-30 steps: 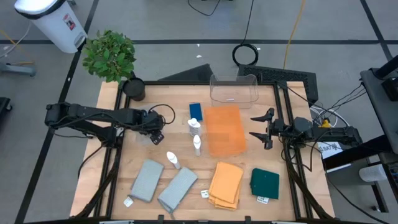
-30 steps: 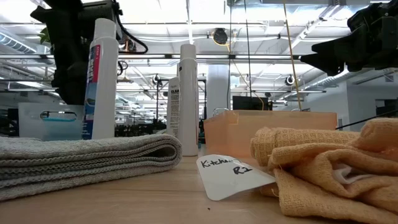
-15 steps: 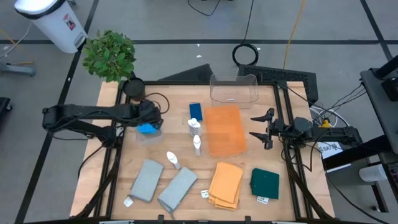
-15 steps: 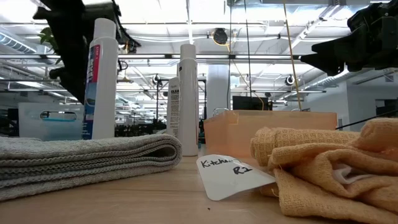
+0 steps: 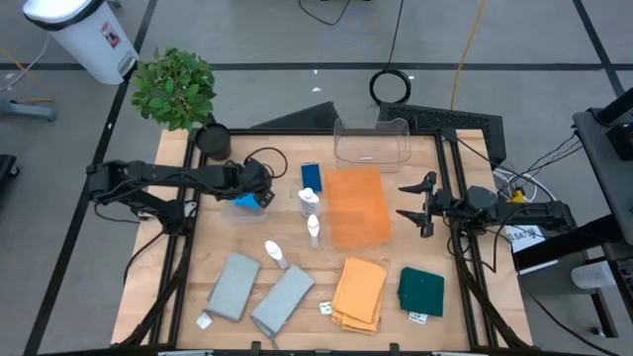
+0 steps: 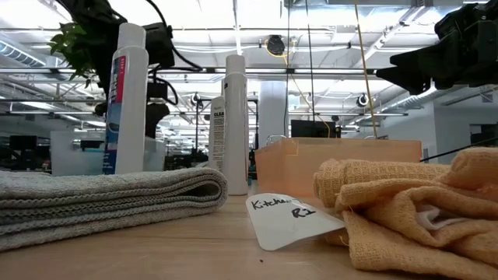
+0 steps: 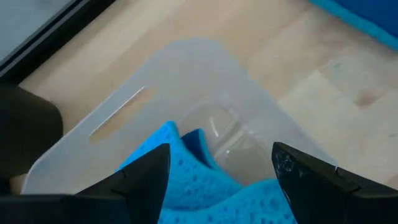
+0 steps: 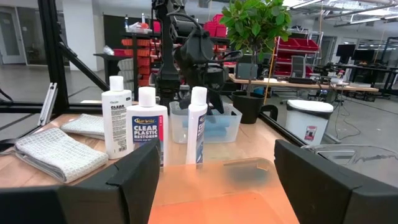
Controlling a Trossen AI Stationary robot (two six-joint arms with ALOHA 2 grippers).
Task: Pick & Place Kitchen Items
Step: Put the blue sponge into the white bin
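The left gripper (image 5: 262, 195) holds a blue sponge (image 7: 205, 180) over the clear bin (image 7: 186, 81). The right gripper (image 5: 423, 203) waits open beside the orange tray's (image 5: 356, 206) edge

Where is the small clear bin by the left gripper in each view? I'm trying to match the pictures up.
High: bin left of centre, below the left gripper.
Low: cannot make it out.
Left wrist: fills the middle, beyond the fingers.
Right wrist: centre, behind the bottles.
Landmark: the blue sponge in the left gripper at the bin, seen in all but the low view.
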